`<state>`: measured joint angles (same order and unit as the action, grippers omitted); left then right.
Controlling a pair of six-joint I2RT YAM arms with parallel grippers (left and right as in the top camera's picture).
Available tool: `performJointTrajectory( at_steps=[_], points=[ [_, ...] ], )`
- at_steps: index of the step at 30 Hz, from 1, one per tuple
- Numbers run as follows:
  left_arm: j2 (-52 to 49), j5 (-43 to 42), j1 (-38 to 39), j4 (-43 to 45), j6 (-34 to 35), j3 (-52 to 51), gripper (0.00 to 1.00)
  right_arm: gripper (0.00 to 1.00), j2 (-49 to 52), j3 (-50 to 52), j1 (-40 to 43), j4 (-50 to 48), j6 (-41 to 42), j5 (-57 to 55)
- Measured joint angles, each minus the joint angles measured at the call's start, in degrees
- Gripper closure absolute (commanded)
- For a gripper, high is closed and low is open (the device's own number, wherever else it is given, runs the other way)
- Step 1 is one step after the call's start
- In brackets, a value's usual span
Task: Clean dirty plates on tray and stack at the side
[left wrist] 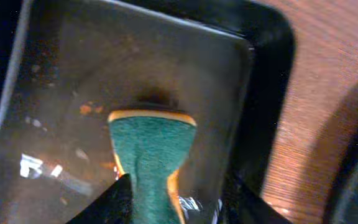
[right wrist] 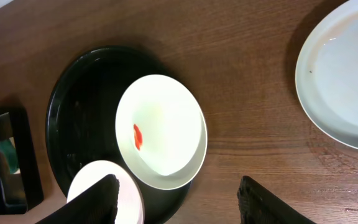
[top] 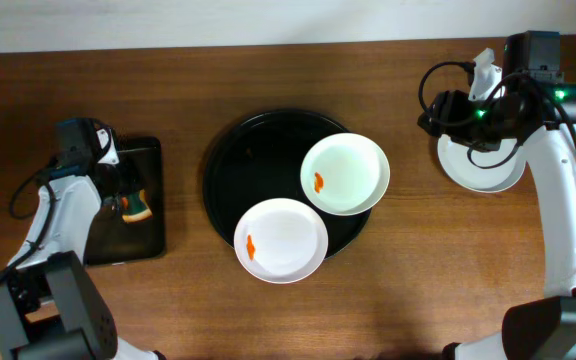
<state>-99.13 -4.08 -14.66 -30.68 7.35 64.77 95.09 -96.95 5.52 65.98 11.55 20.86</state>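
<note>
The round black tray holds two white plates, each with an orange smear: one at its right, one at its front edge. Both show in the right wrist view, the right one and the front one. A third white plate lies on the table at the right with no smear showing; it also appears in the right wrist view. My right gripper is open and empty above the wood. My left gripper is open around a green-and-orange sponge.
The sponge lies in a small rectangular black tray at the left, its floor wet and speckled with orange bits. This tray also shows in the right wrist view. Bare wood lies between the round tray and the right plate.
</note>
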Motion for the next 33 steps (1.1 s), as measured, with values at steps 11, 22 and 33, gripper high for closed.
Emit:
performJointTrajectory(
  at_steps=[11, 22, 33],
  points=[
    [-10.45, 2.21, -0.33, 2.40, 0.15, 0.70, 1.00, 0.37, 0.00, 0.00, 0.00, 0.02, 0.04, 0.00],
    [-7.85, 3.93, -0.31, -12.66, 0.35, 9.99, 0.46, 0.37, 0.00, 0.00, 0.00, 0.02, 0.02, 0.00],
    [-6.71, 4.92, -0.31, 1.03, 0.48, -2.89, 0.80, 0.37, 0.00, 0.00, 0.00, 0.02, 0.04, 0.00]
  ],
)
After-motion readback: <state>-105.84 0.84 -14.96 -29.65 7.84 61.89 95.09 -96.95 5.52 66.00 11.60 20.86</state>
